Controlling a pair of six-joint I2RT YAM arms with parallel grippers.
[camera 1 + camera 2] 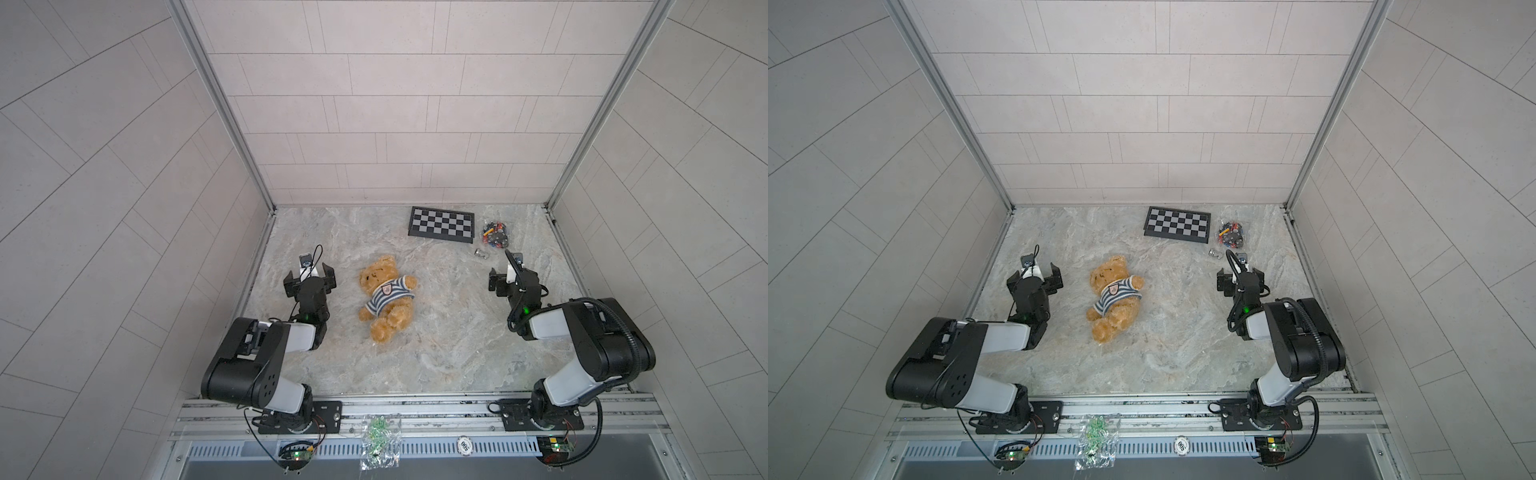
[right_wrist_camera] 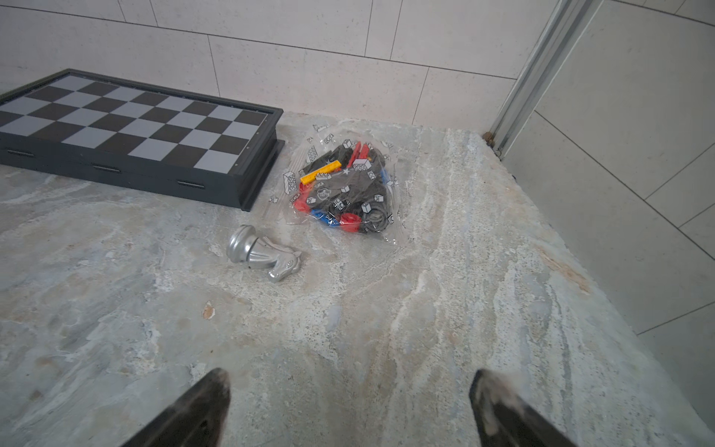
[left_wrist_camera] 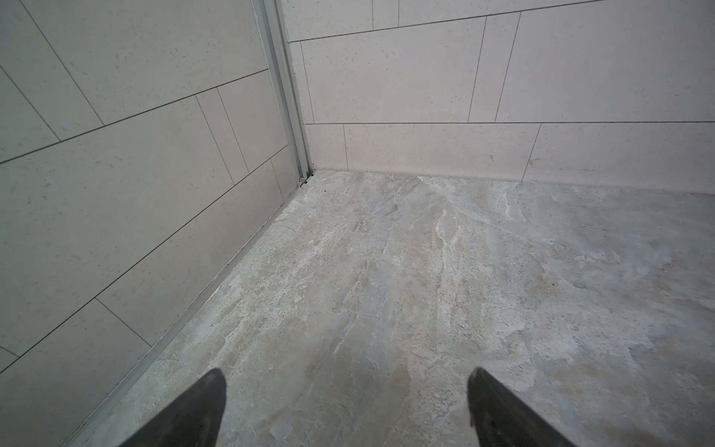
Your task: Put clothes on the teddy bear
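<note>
Golden-brown teddy bear [image 1: 384, 297], supine on the marble tabletop, blue-and-white striped sweater on its torso.

left arm [image 1: 249, 365] and right arm [image 1: 598, 349] are the same build: black joint housings, white-grey link shells, black base plates [image 1: 328, 409] with screws. green LED [image 1: 306, 318] at each wrist. wrist camera [image 1: 306, 262] on a white mount on each. right arm carries black corrugated conduit [image 1: 599, 424]; left has thin black wires. left gripper [image 3: 348, 373]: tapered matte-black fingers [image 3: 193, 414].

You can make out "500", upside down, on the small round disc [image 1: 463, 444]. The chest badge [image 1: 387, 289] is too small to read.
</note>
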